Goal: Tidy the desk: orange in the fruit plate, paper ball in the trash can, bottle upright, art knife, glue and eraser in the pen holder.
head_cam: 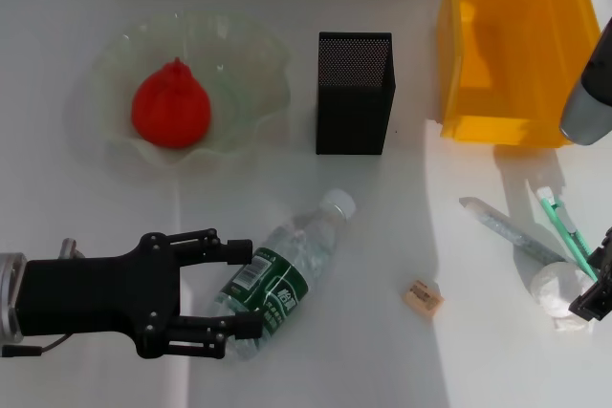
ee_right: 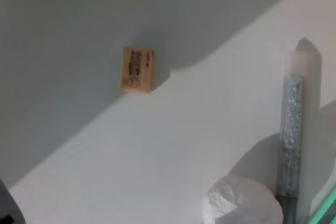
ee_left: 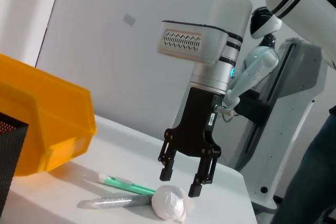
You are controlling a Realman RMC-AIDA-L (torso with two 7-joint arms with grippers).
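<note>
A clear bottle (head_cam: 287,279) with a green label lies on its side near the front of the table. My left gripper (head_cam: 245,290) is open, with both fingers above the bottle's lower end. An orange (head_cam: 170,107) sits in the green glass fruit plate (head_cam: 253,74). The paper ball (head_cam: 559,289) lies at the right, also seen in the left wrist view (ee_left: 169,203). My right gripper (ee_left: 180,183) hangs open just above the ball. Glue (head_cam: 507,228), a green art knife (head_cam: 564,231) and an eraser (head_cam: 423,295) lie on the table. The black mesh pen holder (head_cam: 354,93) stands at the centre.
The yellow trash bin (head_cam: 512,45) stands at the back right, beside the pen holder. The right wrist view shows the eraser (ee_right: 137,70), the glue tube (ee_right: 292,129) and the paper ball (ee_right: 241,200) close together on the white table.
</note>
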